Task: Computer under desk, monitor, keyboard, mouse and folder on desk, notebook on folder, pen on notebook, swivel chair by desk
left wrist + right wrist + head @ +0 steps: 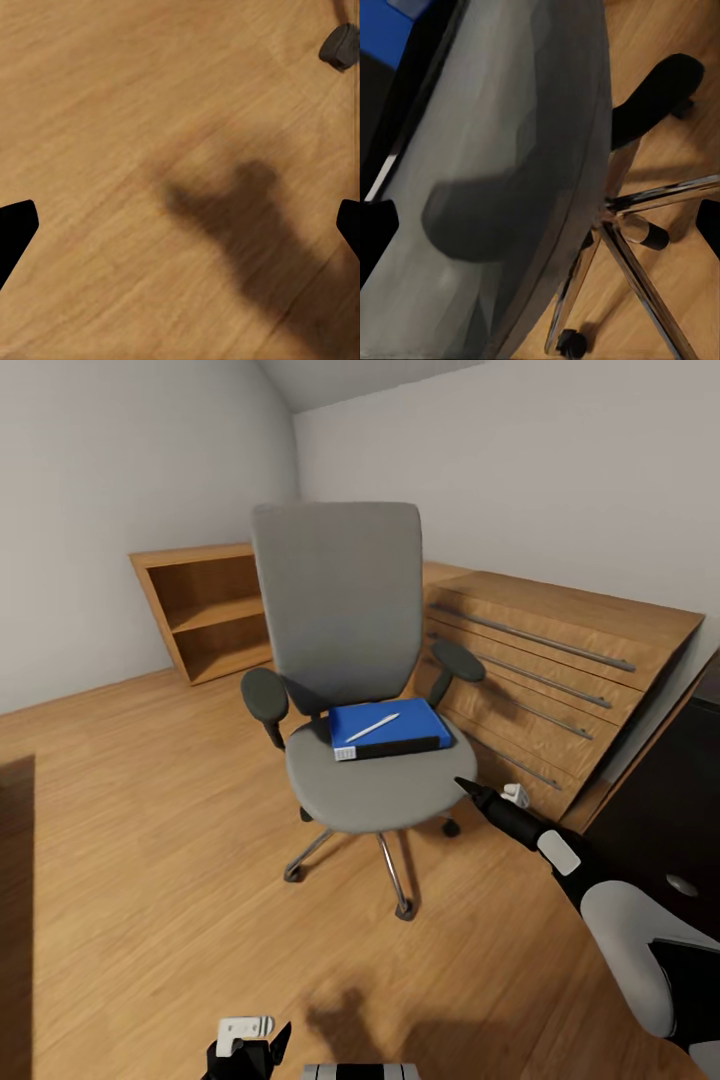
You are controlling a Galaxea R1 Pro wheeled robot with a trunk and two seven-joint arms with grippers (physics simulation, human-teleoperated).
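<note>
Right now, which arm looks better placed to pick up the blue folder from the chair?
Right. The right gripper is stretched out beside the chair seat, close to the folder, and its camera looks at the seat. The left gripper hangs low over bare floor.

Head view looks down on the swivel chair [345, 690]; right wrist view sits close at its seat edge; left wrist faces floor [135, 112] beside it.

The swivel chair [366, 780] stands on the wood floor [150, 860], just ahead of the right claw [470, 788]; the folder [390, 728] lies on its seat.
</note>
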